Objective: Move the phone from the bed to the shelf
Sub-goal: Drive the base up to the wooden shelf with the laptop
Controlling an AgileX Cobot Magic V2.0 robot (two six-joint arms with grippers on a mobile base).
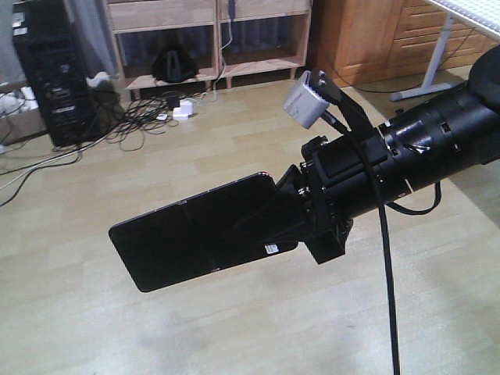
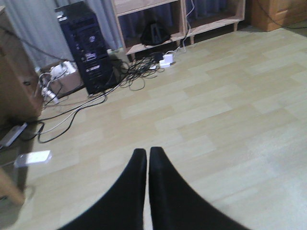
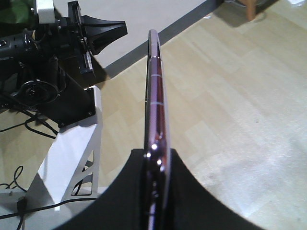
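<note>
The phone (image 1: 195, 234), with a glossy black screen, hangs in the air above the wooden floor. My right gripper (image 1: 275, 223) is shut on its right end. In the right wrist view the phone (image 3: 156, 96) shows edge-on, its pinkish rim clamped between the black fingers of my right gripper (image 3: 157, 152). My left gripper (image 2: 147, 151) is shut with nothing between its fingers and points at bare floor. The pale wooden shelf (image 1: 211, 31) stands against the far wall, well beyond the phone. The bed is out of view.
A black computer tower (image 1: 58, 70) and a tangle of cables (image 1: 141, 117) lie left of the shelf. A brown wooden cabinet (image 1: 367, 39) and a white table leg (image 1: 433, 62) stand at the back right. The robot's white frame (image 3: 72, 158) is on the right gripper's left.
</note>
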